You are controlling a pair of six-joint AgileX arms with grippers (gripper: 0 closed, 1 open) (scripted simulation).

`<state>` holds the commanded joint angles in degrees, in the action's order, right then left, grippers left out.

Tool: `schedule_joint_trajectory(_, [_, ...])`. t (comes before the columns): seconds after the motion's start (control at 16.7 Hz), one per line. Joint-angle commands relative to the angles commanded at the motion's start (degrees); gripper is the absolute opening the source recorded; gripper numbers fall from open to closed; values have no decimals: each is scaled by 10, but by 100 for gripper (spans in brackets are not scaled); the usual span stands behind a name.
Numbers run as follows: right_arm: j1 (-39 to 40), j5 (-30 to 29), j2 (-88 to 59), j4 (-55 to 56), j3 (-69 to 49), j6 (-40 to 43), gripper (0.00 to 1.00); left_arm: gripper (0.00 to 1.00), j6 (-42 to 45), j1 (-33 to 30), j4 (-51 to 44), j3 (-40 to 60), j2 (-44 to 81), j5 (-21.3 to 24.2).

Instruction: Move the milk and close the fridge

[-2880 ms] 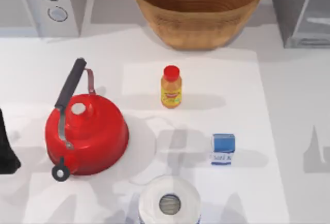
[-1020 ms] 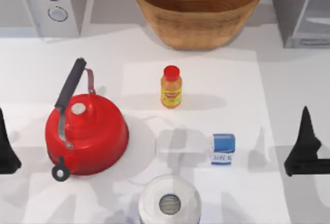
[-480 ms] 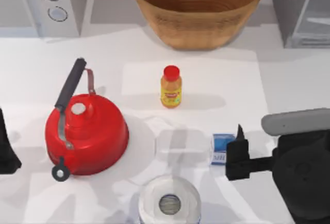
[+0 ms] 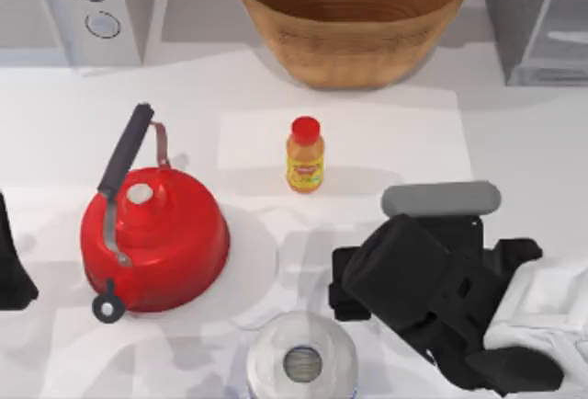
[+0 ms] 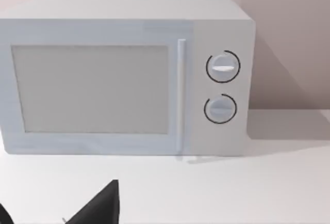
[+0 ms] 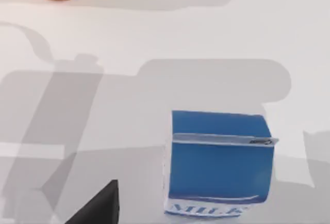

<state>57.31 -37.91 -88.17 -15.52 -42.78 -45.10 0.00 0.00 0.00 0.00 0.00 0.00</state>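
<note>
The milk, a small carton with a blue top and a white lower part lettered "MILK", stands upright on the white table in the right wrist view. My right gripper hangs open above the table beside it, one dark fingertip clear of the carton. In the top view my right arm covers the carton's spot. The grey fridge stands at the back right corner. My left gripper is parked at the left edge, open, facing the pale appliance.
A red kettle sits at the left and an orange bottle at the centre. A wicker basket is at the back and a paper roll at the front. The knobbed pale appliance is back left.
My right arm has come in from the right edge and swung leftward over the milk, which it now covers in the top view. The left arm and the other objects have not moved.
</note>
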Motion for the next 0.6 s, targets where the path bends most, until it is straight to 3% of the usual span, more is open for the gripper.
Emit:
schedule_joint_trajectory(0.18, [-3, 16, -29, -35, -43, -39, 100, 100, 0, 0, 0, 0, 0, 0])
schedule_joint_trajectory(0.6, [-8, 19, -35, -25, -43, -36, 100, 100, 0, 0, 0, 0, 0, 0])
